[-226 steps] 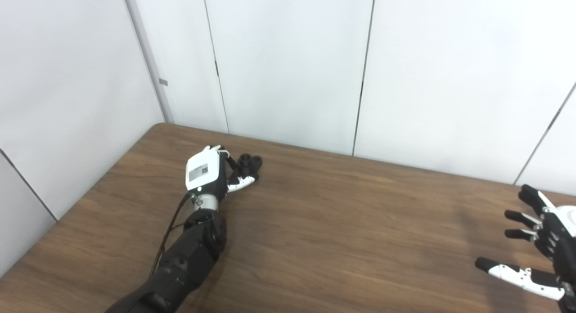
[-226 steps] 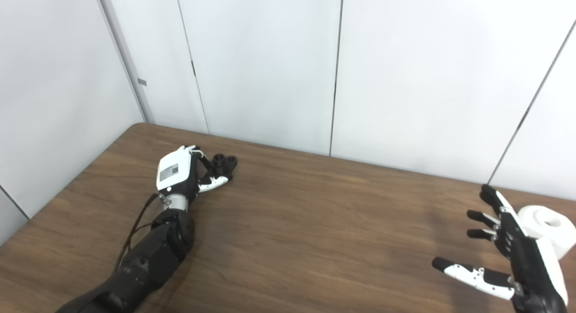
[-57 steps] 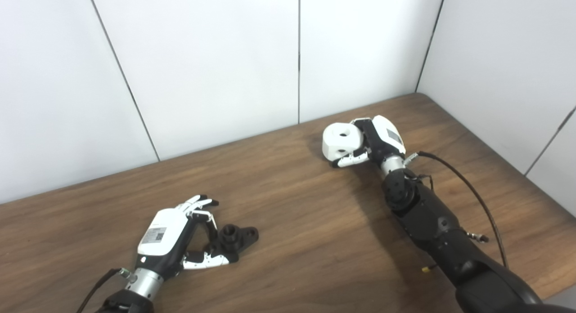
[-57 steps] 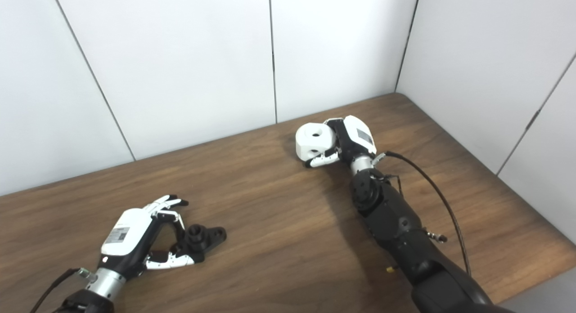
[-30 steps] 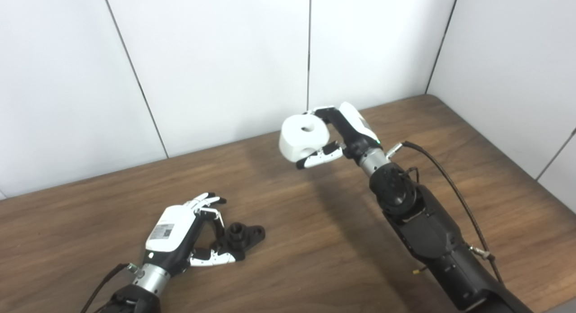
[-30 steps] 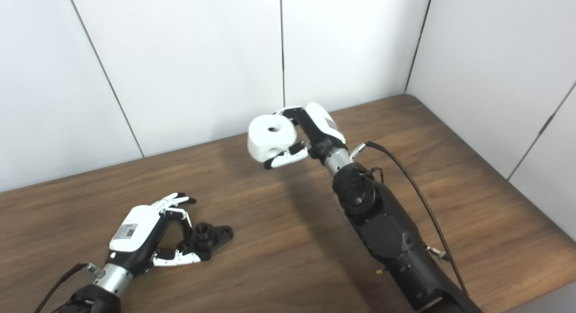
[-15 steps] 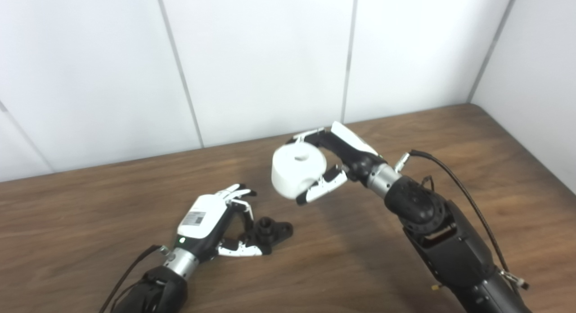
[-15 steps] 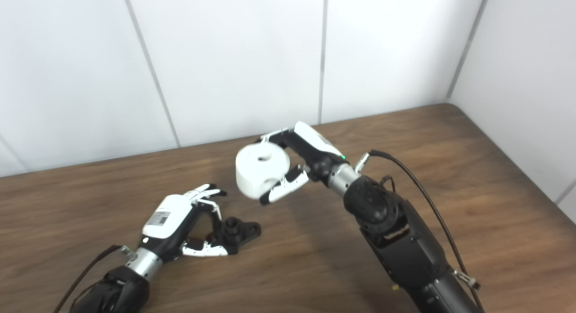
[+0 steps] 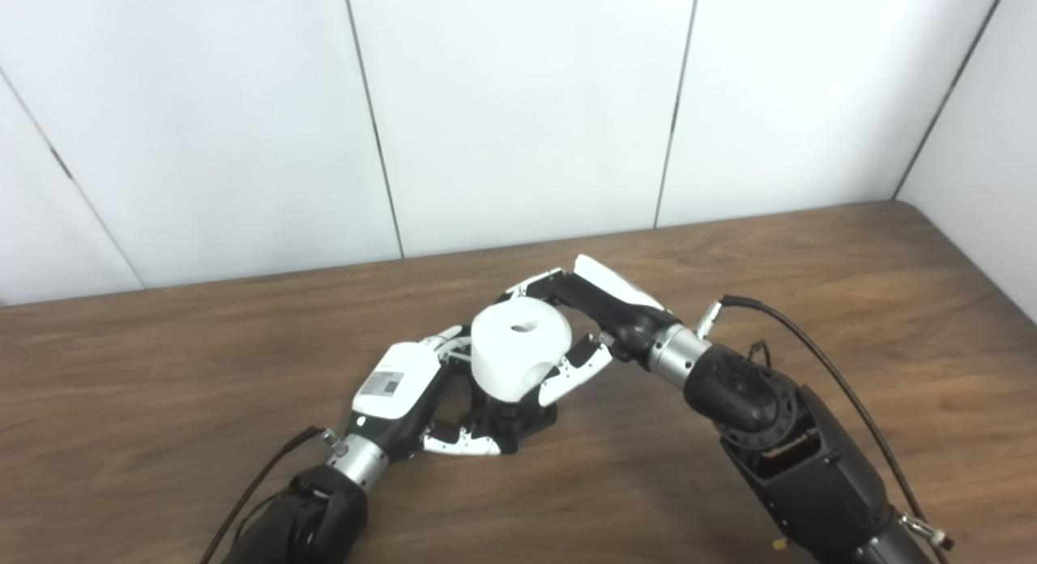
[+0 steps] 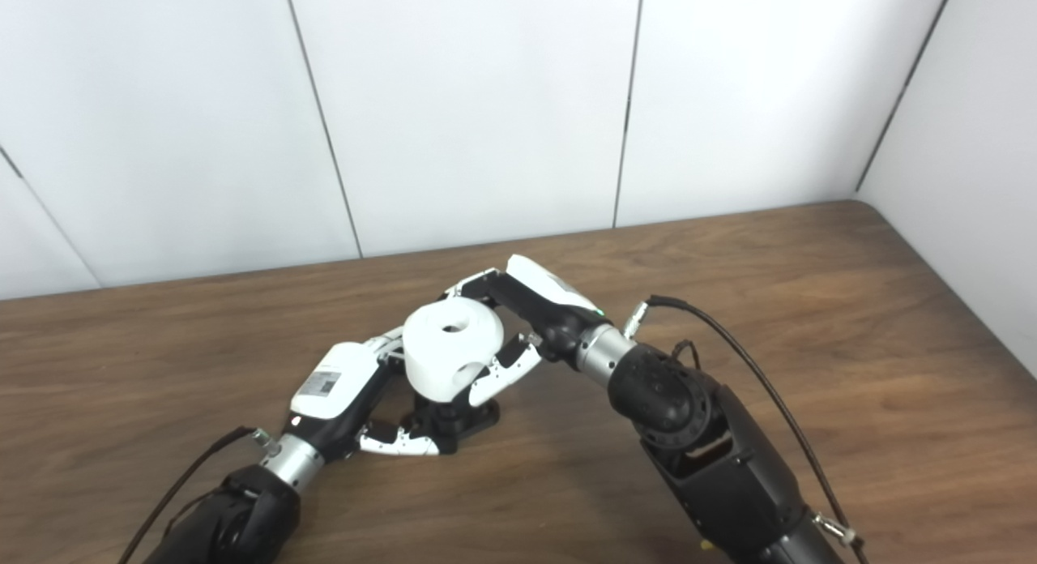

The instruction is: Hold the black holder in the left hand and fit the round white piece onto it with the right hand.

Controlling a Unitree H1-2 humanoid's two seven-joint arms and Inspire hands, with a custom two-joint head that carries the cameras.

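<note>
You are looking down at a wooden table [image 9: 810,256] with both hands meeting near its middle, closer to the front edge than to the far edge along the white wall panels [image 9: 518,102]. Your right hand [image 9: 603,317] is gripping the round white piece [image 9: 518,357], fingers curling over its far side and thumb pressing its near side, the piece's central hole facing up. It is sitting directly above the black holder [image 10: 454,418], which is resting on the table surface; both eye views are showing about the same part of the holder's base beneath the piece. Neither view is showing whether the piece is touching the holder. Your left hand [image 10: 340,394] is wrapping around the holder's left side, fingers behind and thumb in front, clamping it just below and left of the white piece.
</note>
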